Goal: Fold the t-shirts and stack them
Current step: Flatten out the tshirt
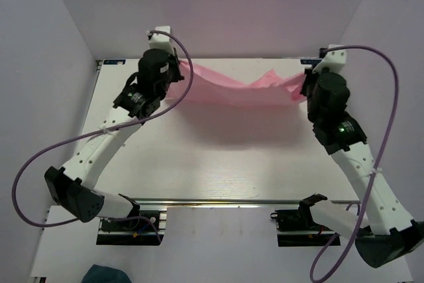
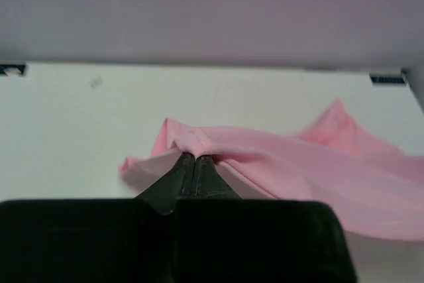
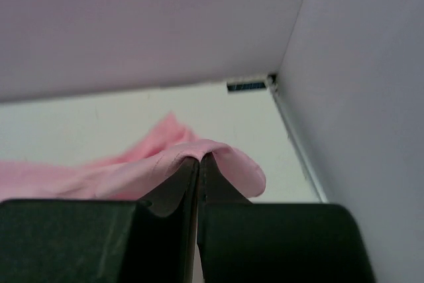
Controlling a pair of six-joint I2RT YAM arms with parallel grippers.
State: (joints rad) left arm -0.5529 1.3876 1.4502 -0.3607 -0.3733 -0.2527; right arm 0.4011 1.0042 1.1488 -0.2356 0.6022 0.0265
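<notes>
A plain light pink t-shirt (image 1: 238, 89) hangs stretched between my two grippers above the far part of the white table (image 1: 218, 157). My left gripper (image 1: 177, 71) is shut on its left end; the left wrist view shows the fingertips (image 2: 194, 158) pinching a fold of pink fabric (image 2: 298, 164). My right gripper (image 1: 306, 83) is shut on its right end; the right wrist view shows the closed tips (image 3: 199, 160) with pink fabric (image 3: 132, 167) draped over them. The shirt sags in the middle and casts a shadow on the table.
The purple back wall (image 1: 218, 11) and side walls (image 1: 391, 44) close in the table. A small dark teal cloth (image 1: 109, 274) lies at the near edge, below the left arm's base. The right gripper is close to the far right corner (image 3: 271, 84).
</notes>
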